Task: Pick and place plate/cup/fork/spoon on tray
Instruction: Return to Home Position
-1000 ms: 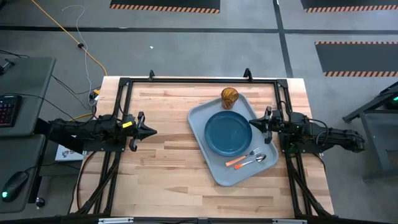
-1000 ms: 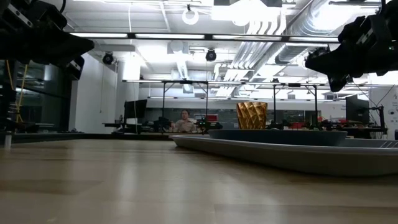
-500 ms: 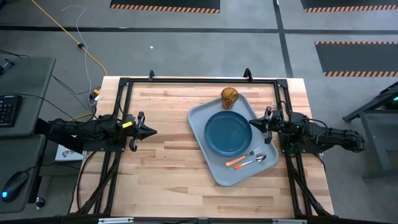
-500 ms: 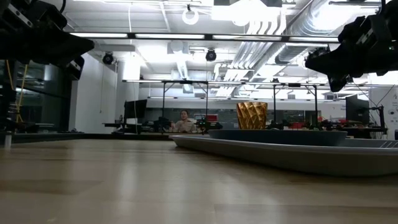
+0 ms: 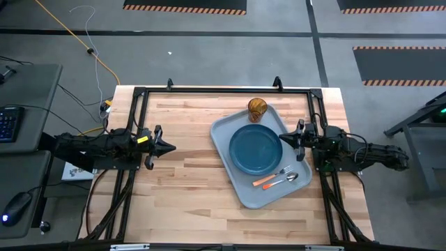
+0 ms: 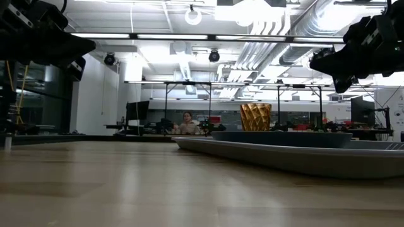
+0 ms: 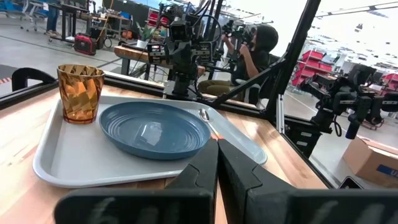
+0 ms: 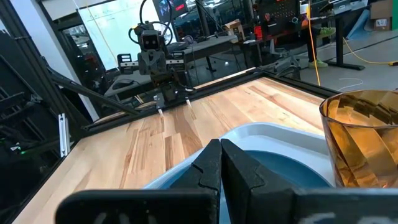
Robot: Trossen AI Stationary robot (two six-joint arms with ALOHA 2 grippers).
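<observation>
Placing looks finished: on the tray sit plate, cup at its corner, fork and spoon beside the plate, while left pincer and right pincer hang closed and empty.

You see the tabletop lit evenly from above in the high view, and the shadows on it are soft and faint. In the low view the long ceiling lamps are very bright, so the arms before them are almost black shapes, and the near wood carries a pale sheen. In the left wrist view a white glare lies on the plate, and the cup glows amber.
</observation>
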